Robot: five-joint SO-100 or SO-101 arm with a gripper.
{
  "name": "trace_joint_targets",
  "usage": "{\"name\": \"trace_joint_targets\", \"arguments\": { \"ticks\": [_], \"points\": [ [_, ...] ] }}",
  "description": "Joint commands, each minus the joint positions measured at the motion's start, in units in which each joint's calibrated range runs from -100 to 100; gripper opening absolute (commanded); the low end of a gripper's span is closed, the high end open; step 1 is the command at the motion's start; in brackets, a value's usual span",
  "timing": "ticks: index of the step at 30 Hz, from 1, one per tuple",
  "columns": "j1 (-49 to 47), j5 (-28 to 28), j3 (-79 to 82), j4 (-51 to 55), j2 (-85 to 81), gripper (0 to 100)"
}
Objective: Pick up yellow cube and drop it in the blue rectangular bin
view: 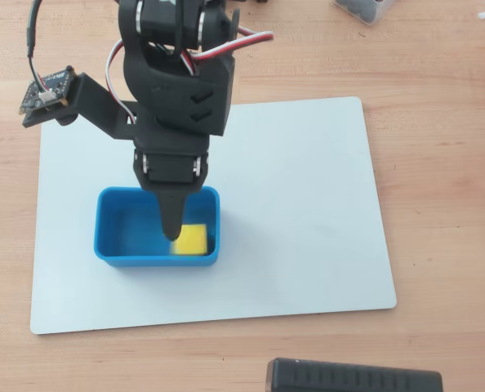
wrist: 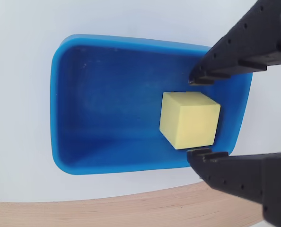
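The yellow cube [view: 193, 241] [wrist: 190, 119] lies on the floor of the blue rectangular bin [view: 105, 224] [wrist: 107, 109], in its right end in the overhead view. My gripper [view: 175, 233] [wrist: 198, 116] hangs over the bin just above the cube. Its jaws are open, and in the wrist view one black finger [wrist: 225, 52] stands on each side of the cube with a gap to it. The cube is not held.
The bin stands on a white mat [view: 308, 204] on a wooden table [view: 438, 163]. A black box [view: 353, 377] lies at the front edge. A clear container [view: 365, 8] sits at the top right. The wrist camera board [view: 46, 94] sticks out to the left.
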Motion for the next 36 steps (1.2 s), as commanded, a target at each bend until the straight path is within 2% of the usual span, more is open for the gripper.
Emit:
{"name": "trace_joint_targets", "arguments": {
  "ticks": [1, 8, 13, 16, 22, 27, 36],
  "points": [
    [0.5, 0.0, -9.9, 2.5, -3.1, 17],
    [-1.8, -0.9, -9.5, 7.9, -10.9, 16],
    [-2.4, -2.2, -7.0, 9.2, -20.7, 5],
    [-3.4, -2.5, -3.5, 9.3, -27.5, 4],
    [-7.8, -3.0, 15.0, 7.6, -44.8, 1],
    [-11.4, -3.0, 34.1, 1.2, -57.3, 0],
    [-11.5, -3.0, 59.8, -11.0, -67.9, 0]
  ]
}}
